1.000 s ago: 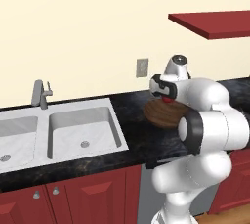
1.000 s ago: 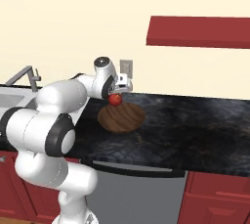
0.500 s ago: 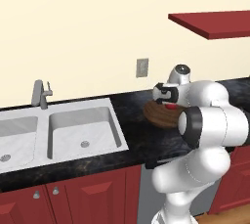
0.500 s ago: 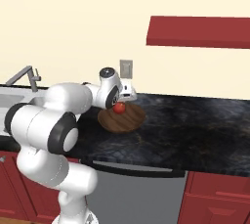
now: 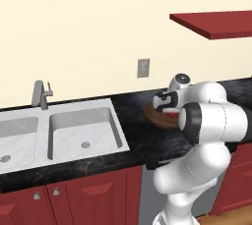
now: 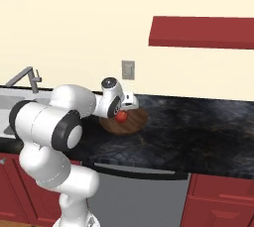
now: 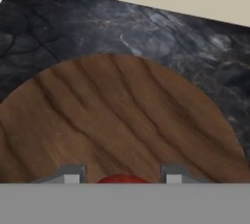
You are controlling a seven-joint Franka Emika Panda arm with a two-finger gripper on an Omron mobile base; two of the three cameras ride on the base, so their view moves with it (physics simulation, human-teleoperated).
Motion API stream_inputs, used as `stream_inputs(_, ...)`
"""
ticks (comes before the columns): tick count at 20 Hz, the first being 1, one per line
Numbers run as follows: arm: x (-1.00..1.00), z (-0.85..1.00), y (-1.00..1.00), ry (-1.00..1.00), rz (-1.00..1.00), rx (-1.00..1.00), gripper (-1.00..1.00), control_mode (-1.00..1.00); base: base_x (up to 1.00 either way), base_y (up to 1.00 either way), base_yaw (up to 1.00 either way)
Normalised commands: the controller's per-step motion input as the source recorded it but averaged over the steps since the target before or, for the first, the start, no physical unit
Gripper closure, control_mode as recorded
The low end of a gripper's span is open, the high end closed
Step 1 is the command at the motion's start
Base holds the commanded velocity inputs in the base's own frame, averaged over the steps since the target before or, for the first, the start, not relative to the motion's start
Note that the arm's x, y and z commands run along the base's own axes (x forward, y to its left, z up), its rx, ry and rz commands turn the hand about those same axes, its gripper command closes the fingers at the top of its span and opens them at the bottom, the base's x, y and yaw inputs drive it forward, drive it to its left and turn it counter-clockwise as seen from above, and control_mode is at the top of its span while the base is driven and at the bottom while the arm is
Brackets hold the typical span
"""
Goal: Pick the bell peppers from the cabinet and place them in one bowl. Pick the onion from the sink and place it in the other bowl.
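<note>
One item in hand: the gripper (image 6: 120,114) is closed on the onion (image 6: 120,116), the red ball pinched between the two fingertips (image 7: 71,175) and sitting low over the dark wooden bowl (image 6: 128,121), close to its grain. Whether the onion already touches the wood I cannot tell.

Landmark = wooden bowl. It sits on the black counter (image 6: 198,127), just in front of the wall outlet (image 6: 128,69). The sink (image 5: 64,130) lies well to the left of the bowl, both basins bare. The red cabinet (image 6: 201,31) hangs above and to the right of the bowl.

Progress, as judged: onion leg nearly complete, release still to come. Pepper leg not confirmed; no peppers or tan bowl identifiable, so both peppers are presumably still to do.
</note>
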Motion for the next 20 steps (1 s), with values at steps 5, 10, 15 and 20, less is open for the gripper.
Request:
stream_inputs(5, 0.00, -0.10, 0.00, -0.04, 0.00, 0.00, -1.00, -1.00, 0.00, 0.00, 0.00)
stream_inputs(10, 0.00, 0.38, 0.00, 0.00, 0.00, 0.04, -1.00, -1.00, 0.00, 0.00, 0.00)
stream_inputs(15, -0.21, 0.96, 0.00, 0.00, 0.00, 0.03, -1.00, -1.00, 0.00, 0.00, 0.00)
stream_inputs(20, -0.79, 0.79, 0.06, -0.05, 0.03, 0.00, -1.00, -1.00, 0.00, 0.00, 0.00)
